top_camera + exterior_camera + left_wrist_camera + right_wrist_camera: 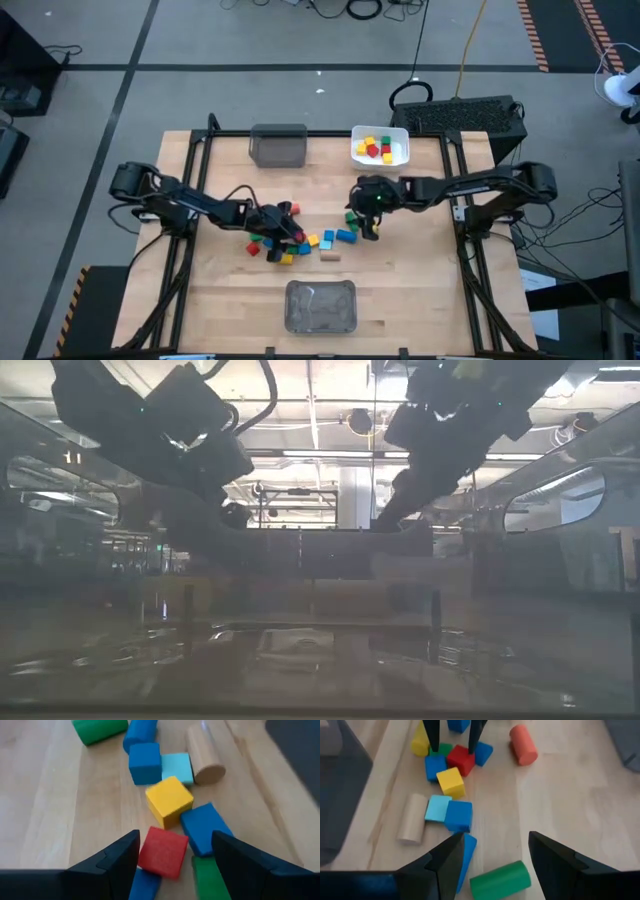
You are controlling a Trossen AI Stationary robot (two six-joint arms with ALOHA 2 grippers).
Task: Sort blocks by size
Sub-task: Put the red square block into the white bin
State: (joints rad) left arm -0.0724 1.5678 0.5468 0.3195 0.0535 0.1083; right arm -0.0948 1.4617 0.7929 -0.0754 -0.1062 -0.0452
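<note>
two arms, three bins, one tan cylinder, one orange-red cylinder

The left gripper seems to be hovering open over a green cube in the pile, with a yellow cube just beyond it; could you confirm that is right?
Not quite: the cube between the open fingers of the left gripper is red, not green. The left wrist view shows the red cube there, with the yellow cube just beyond it, as you said.
</note>
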